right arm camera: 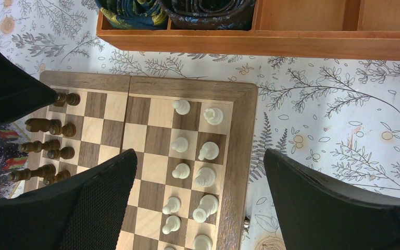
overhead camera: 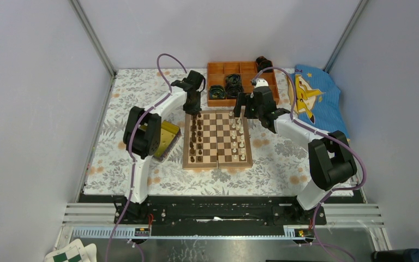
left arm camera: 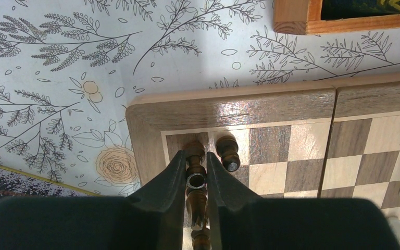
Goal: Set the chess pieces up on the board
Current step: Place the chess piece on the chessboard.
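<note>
1. The middle files of the board (overhead camera: 216, 143) are left bare between the dark pieces (overhead camera: 196, 139) and the cream pieces (overhead camera: 241, 143).
2. Its far-left corner is taken by the left gripper (left arm camera: 195, 156) (a dark pawn (left arm camera: 228, 153) just beside).
3. Beyond the far edge, passage is narrowed by the wooden box (overhead camera: 242, 64).

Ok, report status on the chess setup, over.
Left gripper shut on dark corner piece. Right gripper open over cream pieces. Nothing blocking the board.

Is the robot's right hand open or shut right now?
Open. In its wrist view the right hand has its two black fingers wide apart, with the board and cream pieces showing between them; nothing is held.
</note>
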Robot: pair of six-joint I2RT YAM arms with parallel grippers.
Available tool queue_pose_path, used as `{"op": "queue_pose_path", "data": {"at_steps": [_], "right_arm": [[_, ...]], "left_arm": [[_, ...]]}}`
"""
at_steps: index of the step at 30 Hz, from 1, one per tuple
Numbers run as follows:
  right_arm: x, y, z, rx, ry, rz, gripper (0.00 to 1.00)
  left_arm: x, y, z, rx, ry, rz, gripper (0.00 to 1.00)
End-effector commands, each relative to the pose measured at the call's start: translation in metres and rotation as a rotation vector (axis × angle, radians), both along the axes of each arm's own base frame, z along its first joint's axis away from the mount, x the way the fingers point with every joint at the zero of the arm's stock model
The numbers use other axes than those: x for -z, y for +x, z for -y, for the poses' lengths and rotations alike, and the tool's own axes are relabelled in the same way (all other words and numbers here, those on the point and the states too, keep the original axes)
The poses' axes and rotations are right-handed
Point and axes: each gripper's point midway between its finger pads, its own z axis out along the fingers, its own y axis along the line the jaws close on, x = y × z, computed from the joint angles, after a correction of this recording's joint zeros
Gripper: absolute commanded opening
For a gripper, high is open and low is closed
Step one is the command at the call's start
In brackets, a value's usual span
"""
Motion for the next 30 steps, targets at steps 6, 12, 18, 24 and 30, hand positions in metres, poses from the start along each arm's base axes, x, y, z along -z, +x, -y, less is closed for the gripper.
{"op": "queue_pose_path", "data": {"at_steps": [6,12,18,24,30], "right_arm": [[-0.023,0.014,0.000,0.012,0.019,0.073,1.00],[-0.024,0.014,-0.001,0.011,0.022,0.077,1.00],[-0.030,0.014,0.000,0.009,0.022,0.092,1.00],[-0.041,0.013,-0.002,-0.026,0.016,0.122,1.00],[-0.043,0.014,0.009,-0.015,-0.059,0.126,1.00]], "left_arm": [[-0.009,0.007,-0.005,-0.006,0.004,0.043,0.32],[-0.022,0.009,-0.007,-0.019,0.001,0.073,0.34],[-0.051,0.016,-0.003,-0.031,-0.039,0.146,0.34],[-0.123,0.013,-0.007,-0.058,-0.098,0.319,0.45],[-0.189,-0.026,-0.046,-0.162,-0.121,0.598,0.65]]}}
